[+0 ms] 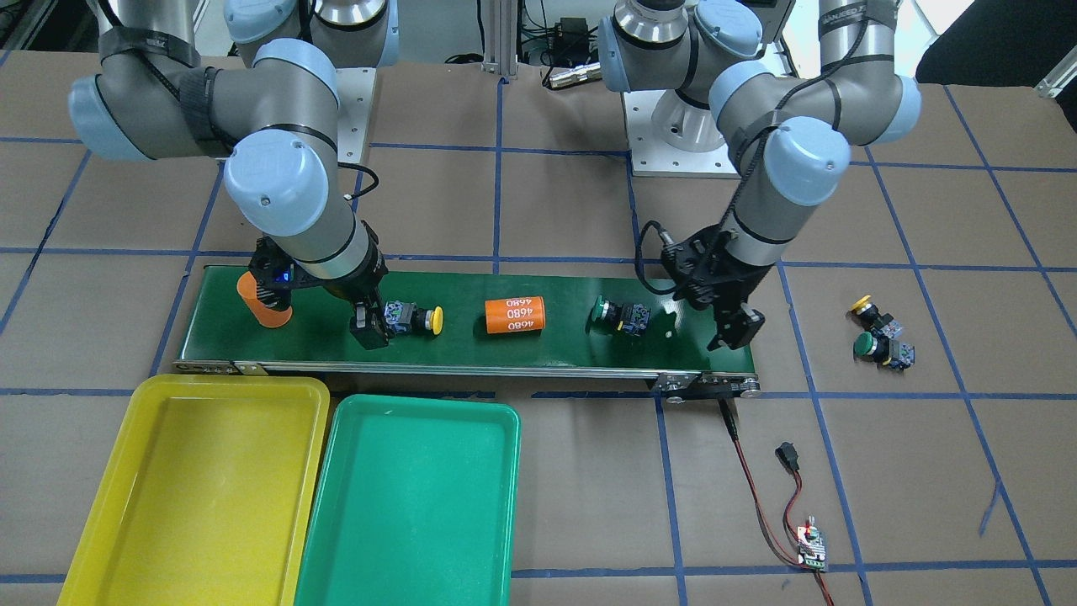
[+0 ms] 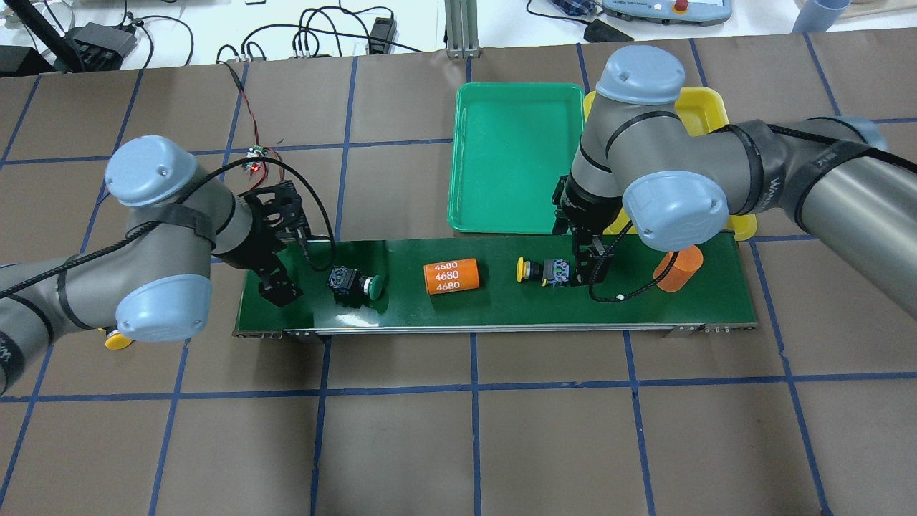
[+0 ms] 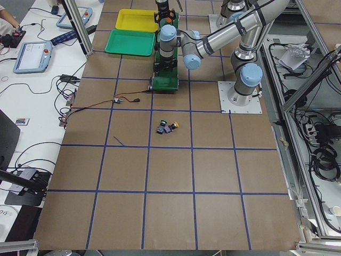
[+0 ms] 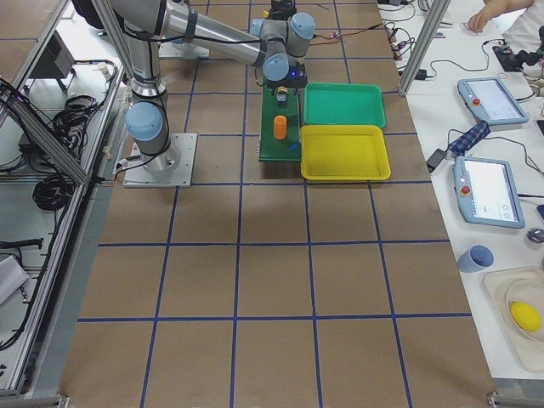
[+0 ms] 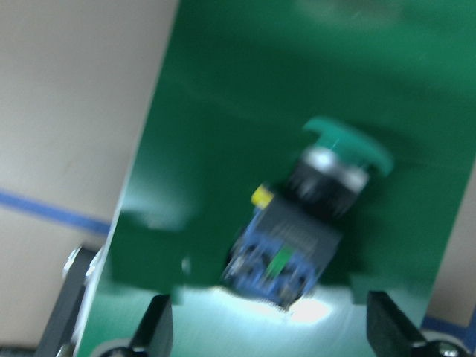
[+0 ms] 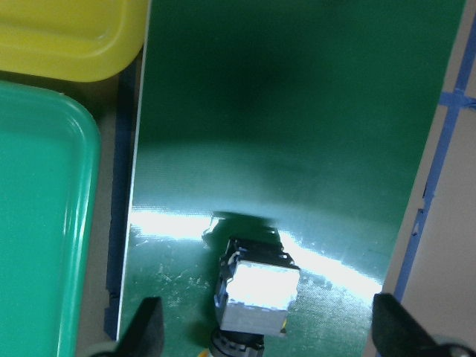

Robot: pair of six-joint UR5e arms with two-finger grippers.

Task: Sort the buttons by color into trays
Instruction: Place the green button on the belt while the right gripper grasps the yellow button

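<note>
On the dark-green belt (image 1: 505, 353) lie two buttons. The yellow-capped one (image 1: 414, 320) rests on its side just ahead of my right gripper (image 1: 370, 326), whose fingers (image 6: 145, 331) stand open with the button's grey body (image 6: 256, 294) between them, untouched. The green-capped one (image 1: 618, 316) lies ahead of my open left gripper (image 1: 736, 330); the left wrist view shows it (image 5: 312, 216) beyond the fingertips. Another yellow button (image 1: 871, 311) and green button (image 1: 879, 347) lie together on the table beyond the belt's end. The yellow tray (image 1: 193, 488) and green tray (image 1: 412, 505) sit side by side.
One orange cylinder marked 4680 (image 1: 515, 315) lies mid-belt between the two buttons. A second orange cylinder (image 1: 265, 307) stands upright at the belt's end behind my right wrist. A small circuit board (image 1: 812, 547) with red and black wires lies near the belt's other end.
</note>
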